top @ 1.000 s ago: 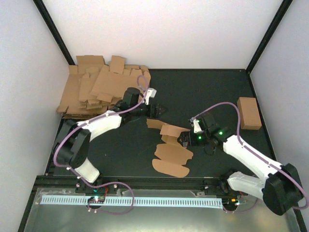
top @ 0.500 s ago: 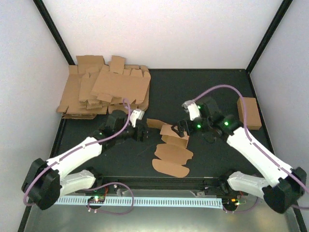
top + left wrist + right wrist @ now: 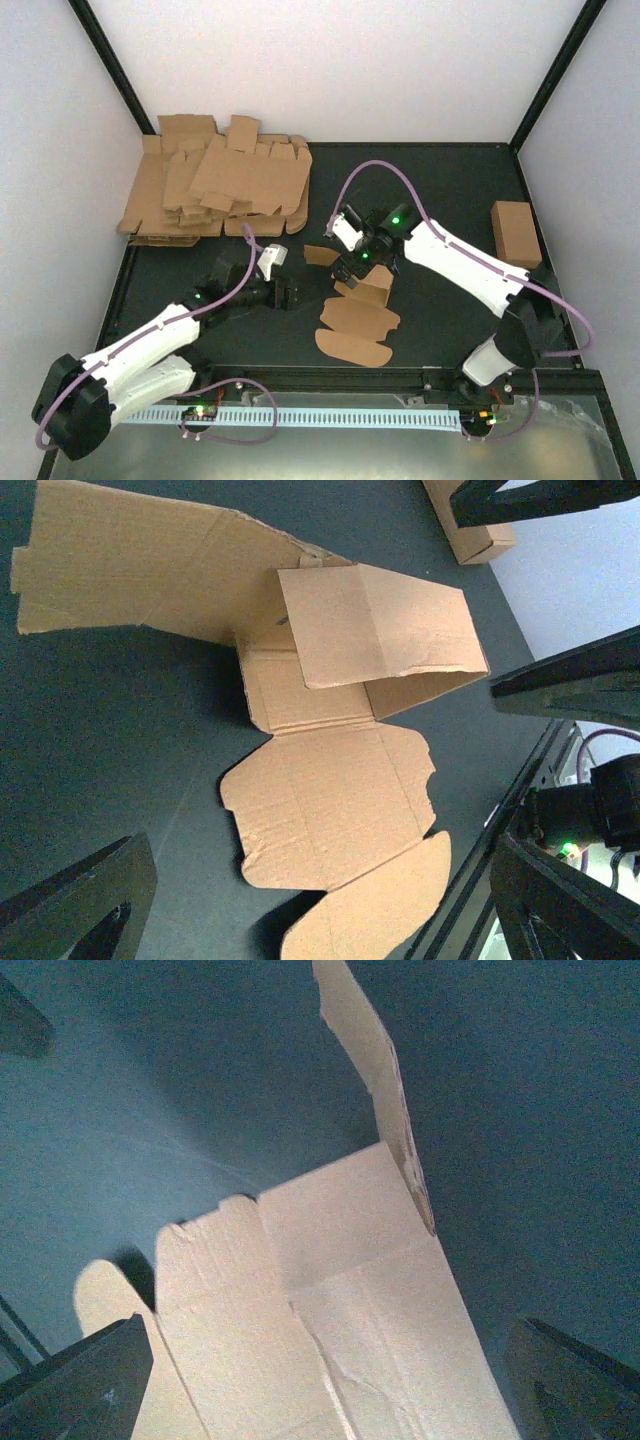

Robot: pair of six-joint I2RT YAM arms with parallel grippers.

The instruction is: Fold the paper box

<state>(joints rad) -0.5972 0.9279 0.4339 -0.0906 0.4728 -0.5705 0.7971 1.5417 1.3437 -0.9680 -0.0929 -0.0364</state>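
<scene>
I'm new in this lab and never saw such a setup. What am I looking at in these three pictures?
Two white robot arms are bolted at a black table's near edge. The wide picture comes from a fixed camera above and behind them; the other two come from cameras on the wrists, their dark fingers at the bottom corners. On the table lie a partly folded paper box, a heap of flat cardboard blanks at the back left, and a closed cardboard brick at the right. The left gripper and right gripper are both open near the box; neither holds anything.
</scene>
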